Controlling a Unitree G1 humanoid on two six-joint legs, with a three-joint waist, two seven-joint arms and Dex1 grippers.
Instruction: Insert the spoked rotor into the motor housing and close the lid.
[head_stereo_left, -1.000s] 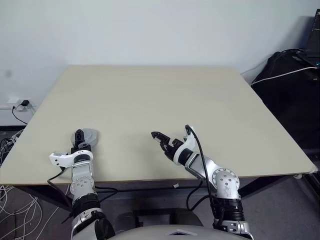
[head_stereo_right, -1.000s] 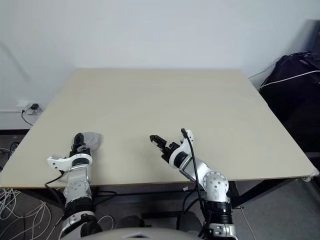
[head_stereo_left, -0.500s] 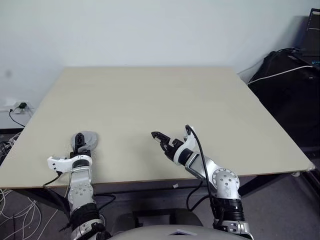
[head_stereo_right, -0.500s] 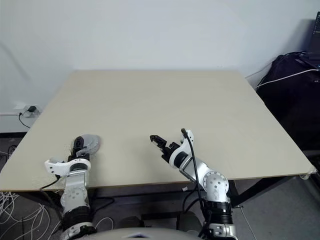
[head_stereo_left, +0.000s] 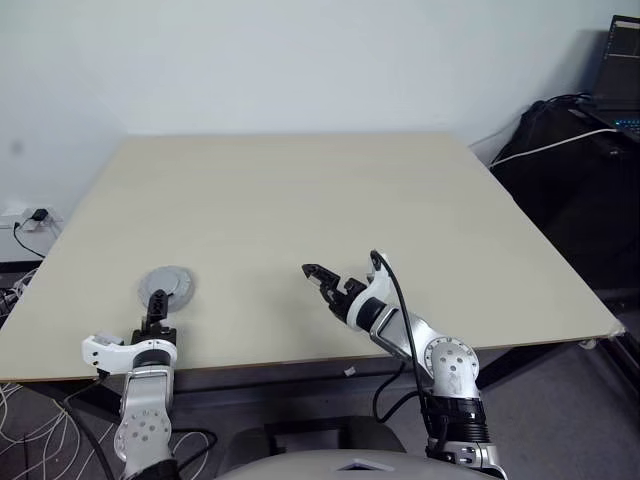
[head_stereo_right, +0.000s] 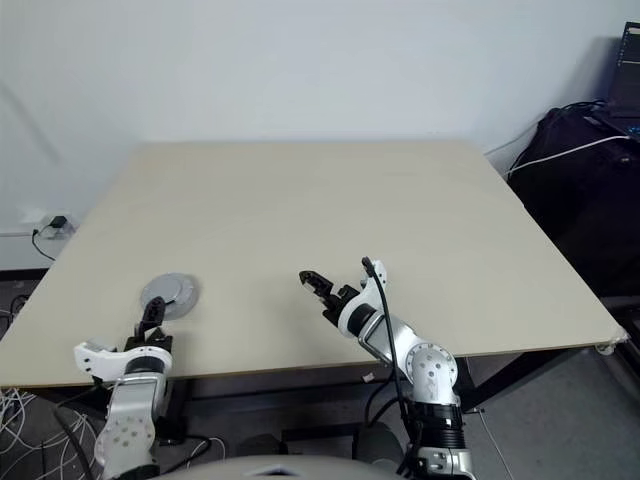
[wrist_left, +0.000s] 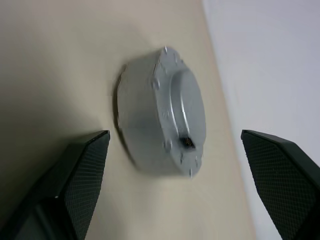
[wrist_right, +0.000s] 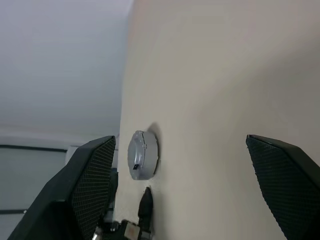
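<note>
A lab or test room is suggested rather than a home. A large, plain beige table (head_stereo_left: 330, 220) on dark metal legs is set against a bare, pale wall (head_stereo_left: 300, 60) with no decoration. On the far left, a wall socket with a plug (head_stereo_left: 42, 214) is seen low on the wall, and loose cables (head_stereo_left: 20, 420) are strewn on the floor below it. On the far right, dark bags or equipment (head_stereo_left: 560, 160) are piled with a white cable (head_stereo_left: 560, 146) draped across, and a laptop screen (head_stereo_left: 622, 45) is seen behind them.
</note>
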